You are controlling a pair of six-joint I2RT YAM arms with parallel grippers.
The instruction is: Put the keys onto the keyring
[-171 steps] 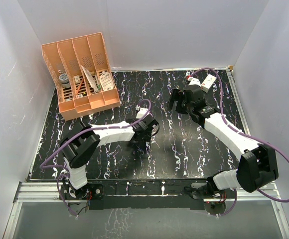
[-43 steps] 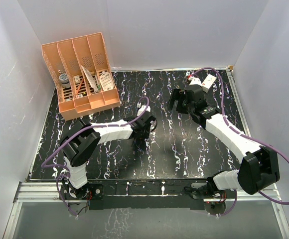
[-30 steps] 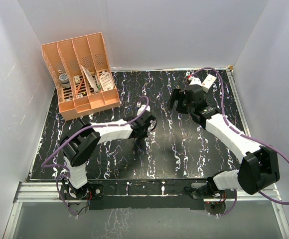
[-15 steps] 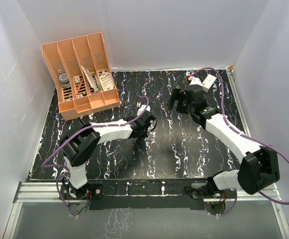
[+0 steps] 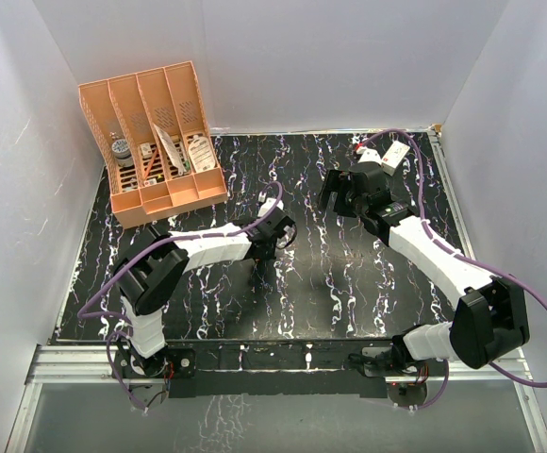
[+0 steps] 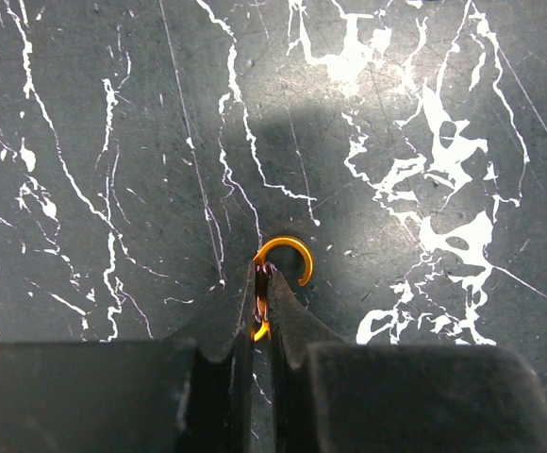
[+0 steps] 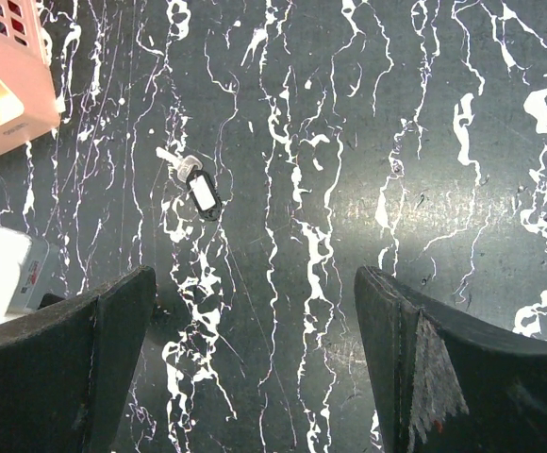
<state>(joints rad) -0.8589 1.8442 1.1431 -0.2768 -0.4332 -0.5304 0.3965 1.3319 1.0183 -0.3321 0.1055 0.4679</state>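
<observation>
Orange 4-slot plastic organizer (image 5: 151, 142) at the far-left corner of the black marbled surface (image 5: 349, 283), white rectangular box (image 5: 395, 152) far right, small dark metal keys (image 7: 201, 194) between them, yellow-orange hooked keyring (image 6: 283, 243) mid-surface, nipped in the left tool (image 6: 263, 288).

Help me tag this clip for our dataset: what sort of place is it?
Likely a robot lab test cell: plain white walls enclose a black marbled tabletop, and the left arm and right arm are bolted to a metal rail.
</observation>
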